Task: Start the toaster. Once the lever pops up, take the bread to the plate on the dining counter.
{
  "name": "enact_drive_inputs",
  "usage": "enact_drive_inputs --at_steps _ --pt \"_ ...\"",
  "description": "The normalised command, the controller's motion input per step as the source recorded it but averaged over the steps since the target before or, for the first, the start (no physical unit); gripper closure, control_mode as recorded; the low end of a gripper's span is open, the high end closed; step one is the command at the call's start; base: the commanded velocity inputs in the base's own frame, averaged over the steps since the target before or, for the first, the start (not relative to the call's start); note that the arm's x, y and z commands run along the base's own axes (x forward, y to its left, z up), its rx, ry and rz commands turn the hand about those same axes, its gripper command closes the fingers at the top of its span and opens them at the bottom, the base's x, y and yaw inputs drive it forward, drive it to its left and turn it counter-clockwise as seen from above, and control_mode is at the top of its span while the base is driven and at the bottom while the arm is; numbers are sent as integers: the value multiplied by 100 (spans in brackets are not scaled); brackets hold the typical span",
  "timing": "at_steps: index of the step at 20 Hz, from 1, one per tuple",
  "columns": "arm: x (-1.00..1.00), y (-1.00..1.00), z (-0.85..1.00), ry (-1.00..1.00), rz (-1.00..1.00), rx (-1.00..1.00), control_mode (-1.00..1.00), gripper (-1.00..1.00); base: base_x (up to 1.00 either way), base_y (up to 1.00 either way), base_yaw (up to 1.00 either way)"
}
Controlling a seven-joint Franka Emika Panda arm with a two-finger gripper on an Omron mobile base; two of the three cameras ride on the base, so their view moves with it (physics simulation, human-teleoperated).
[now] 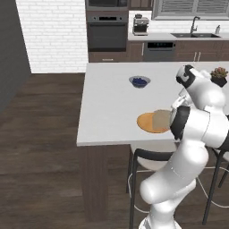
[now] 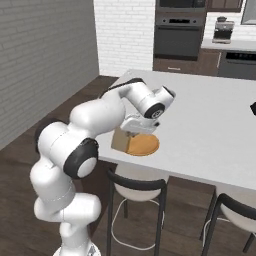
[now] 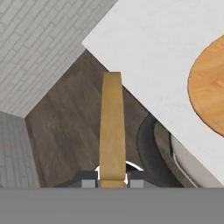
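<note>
My gripper (image 2: 131, 131) is shut on the bread (image 2: 120, 141), a tan square slice held on edge. In the hand view the bread (image 3: 112, 127) rises edge-on between the fingertips (image 3: 89, 183), over the front edge of the dining counter (image 3: 153, 43), with the floor below. The orange plate (image 3: 210, 92) lies just to one side of the slice. From the left base view the bread (image 1: 162, 119) overlaps the plate (image 1: 147, 122) near the front edge of the white dining counter (image 1: 107, 103); my forearm hides the hand there. The toaster is out of view.
A small blue bowl (image 1: 139, 81) sits mid-counter, a potted plant (image 1: 219, 75) at the far right. Black-framed stools (image 2: 137, 182) (image 2: 235, 210) stand under the counter's near edge. The wall oven (image 1: 106, 31) and a coffee machine (image 1: 140, 24) are at the back.
</note>
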Motion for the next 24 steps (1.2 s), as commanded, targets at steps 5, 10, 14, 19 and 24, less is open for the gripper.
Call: enact_drive_inputs --at_steps 5,10,14,19,24 --pt "43 0 -14 0 0 0 -100 100 0 0 0" --pt "39 -12 -13 0 0 1 -100 100 0 0 0" --pt "28 -34 -28 0 0 1 -100 100 0 0 0" --pt "34 -12 -35 0 0 0 -100 100 0 0 0" --pt "27 1 -18 0 0 0 -100 100 0 0 0"
